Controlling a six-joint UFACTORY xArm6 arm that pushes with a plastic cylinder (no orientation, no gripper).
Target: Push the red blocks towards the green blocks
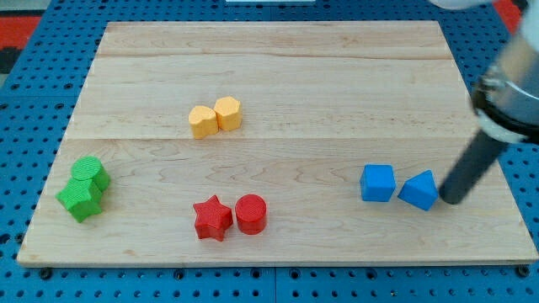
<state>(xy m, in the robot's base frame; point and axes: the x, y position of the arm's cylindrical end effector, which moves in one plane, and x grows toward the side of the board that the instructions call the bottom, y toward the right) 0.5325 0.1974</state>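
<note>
A red star block (212, 218) and a red cylinder block (251, 214) lie side by side, touching, near the view's bottom middle of the wooden board (337, 76). Two green blocks lie together at the view's left: one (89, 173) above, one star-like (81, 199) below. My tip (447, 200) is at the view's right, just right of the blue triangular block (419, 190), far from the red and green blocks. The rod slants up to the right.
A blue cube (377, 183) lies just left of the blue triangular block. Two yellow blocks (203, 121) (227, 113) touch each other above the middle left. The board rests on a blue pegboard (34, 101).
</note>
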